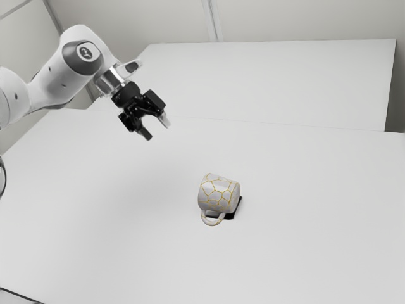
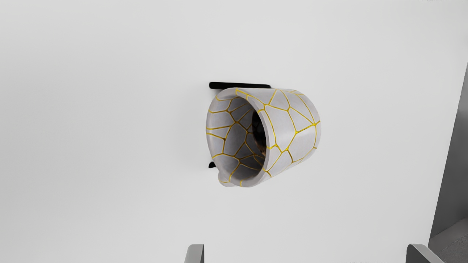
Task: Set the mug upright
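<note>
Table [image 1: 304,253], white: is bearing the mug. Arm [image 1: 60,76]: is reaching in from the exterior view's left. Gripper [image 1: 155,127], black: is hanging above the table, well apart from the mug, fingers standing wide open, holding nothing. Mug [image 1: 218,193], gold-veined: is lying on its side over the black flat piece; could be rolling if one finger is meeting its round wall early, or slipping if being gripped off-centre. Black flat piece [image 2: 239,86]: could be tipping the mug's base during set-down. Handle [image 1: 211,223]: could be snagging a finger.
</note>
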`<state>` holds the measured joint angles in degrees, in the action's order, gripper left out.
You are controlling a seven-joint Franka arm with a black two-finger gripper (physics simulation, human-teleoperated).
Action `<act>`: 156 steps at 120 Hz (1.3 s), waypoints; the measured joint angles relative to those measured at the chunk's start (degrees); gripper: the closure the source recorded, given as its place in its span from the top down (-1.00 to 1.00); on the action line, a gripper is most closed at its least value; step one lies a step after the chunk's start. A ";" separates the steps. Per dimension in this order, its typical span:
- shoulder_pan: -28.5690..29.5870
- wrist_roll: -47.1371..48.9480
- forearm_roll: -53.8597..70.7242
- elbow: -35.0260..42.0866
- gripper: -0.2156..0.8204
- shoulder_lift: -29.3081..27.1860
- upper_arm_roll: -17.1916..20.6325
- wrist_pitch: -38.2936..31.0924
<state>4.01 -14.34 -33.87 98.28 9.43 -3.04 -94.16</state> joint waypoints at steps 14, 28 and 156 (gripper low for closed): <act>1.27 -5.08 -12.47 5.94 0.58 2.27 -0.11 -1.52; 1.86 -10.87 -22.09 8.67 0.58 6.06 -0.13 -2.41; 1.02 -36.39 -44.28 16.97 -0.58 15.50 4.00 -3.77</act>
<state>5.04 -50.73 -78.15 115.25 24.93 0.96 -97.92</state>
